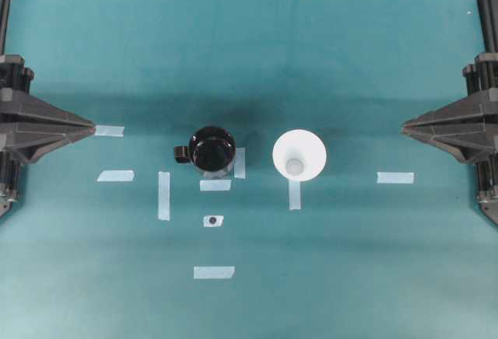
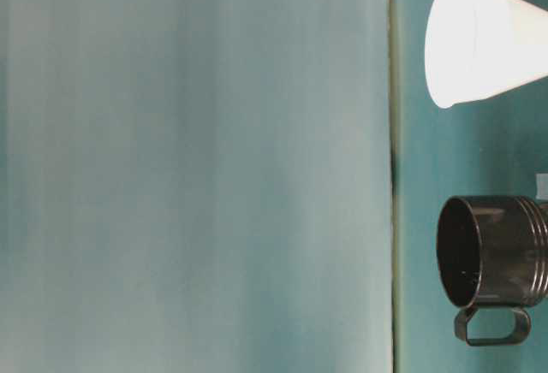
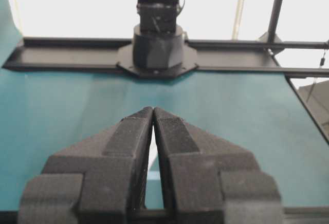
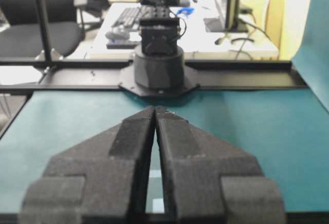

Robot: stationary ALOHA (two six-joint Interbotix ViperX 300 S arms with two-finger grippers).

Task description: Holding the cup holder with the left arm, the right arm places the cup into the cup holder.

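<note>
The black cup holder (image 1: 212,149) stands upright at the table's middle, its stubby handle pointing left; it also shows in the table-level view (image 2: 497,253). The white cup (image 1: 299,155) stands upright just to its right, apart from it, and shows in the table-level view (image 2: 484,44). My left gripper (image 1: 93,128) is shut and empty at the far left edge. My right gripper (image 1: 402,127) is shut and empty at the far right edge. In the wrist views the left gripper (image 3: 153,109) and the right gripper (image 4: 155,108) have their tips touching; a bit of the white cup shows between the fingers in the left view, but the holder shows in neither.
Several pale tape strips lie on the teal cloth around the holder and cup, such as one tape strip (image 1: 163,195) and another (image 1: 395,177). A small dark dot marker (image 1: 212,220) sits on tape in front of the holder. Each wrist view shows the opposite arm's base (image 3: 157,44).
</note>
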